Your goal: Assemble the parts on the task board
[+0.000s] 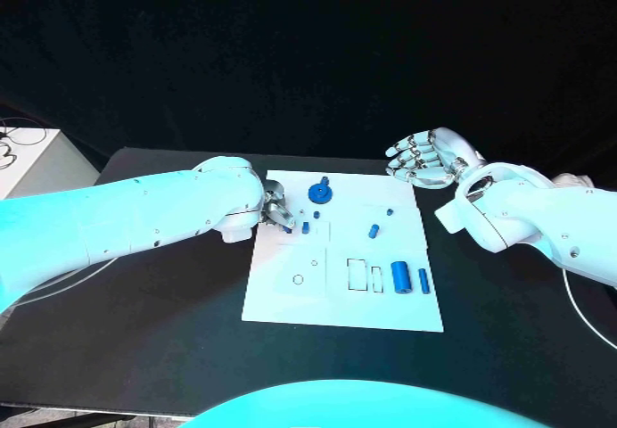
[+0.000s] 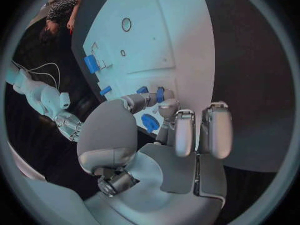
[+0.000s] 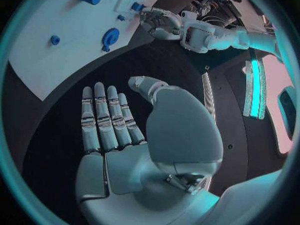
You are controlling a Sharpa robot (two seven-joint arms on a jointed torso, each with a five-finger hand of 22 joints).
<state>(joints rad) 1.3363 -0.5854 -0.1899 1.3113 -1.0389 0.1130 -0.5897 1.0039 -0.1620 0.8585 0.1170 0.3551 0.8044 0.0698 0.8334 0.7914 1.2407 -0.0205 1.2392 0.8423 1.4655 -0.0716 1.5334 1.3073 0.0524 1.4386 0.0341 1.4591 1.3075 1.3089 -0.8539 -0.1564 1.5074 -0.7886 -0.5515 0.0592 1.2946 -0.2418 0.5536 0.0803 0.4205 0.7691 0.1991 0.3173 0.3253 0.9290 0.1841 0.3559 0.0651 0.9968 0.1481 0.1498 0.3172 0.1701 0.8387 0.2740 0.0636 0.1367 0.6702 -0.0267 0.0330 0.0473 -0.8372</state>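
The left silver many-fingered hand (image 1: pixel 273 210) pinches a small blue cylindrical peg (image 1: pixel 305 227), seemingly upright, at the white plate's (image 1: pixel 337 303) left edge, while the right hand (image 1: pixel 424 159), fingers extended and empty, hovers beyond the far right corner.

From my seat I see the black table (image 1: pixel 142 321) taking up most of the head view, its far edge running against a dark, nearly black backdrop (image 1: pixel 308 62). At the left edge a pale cabinet or box (image 1: pixel 28 160) stands just beside the table, with thin dark cables (image 1: pixel 13 134) looped on top of it. A white cable (image 1: pixel 585 312) trails across the table's right side. In the right wrist view I make out a bright teal light strip (image 3: pixel 254 87) on a dark panel beyond the table
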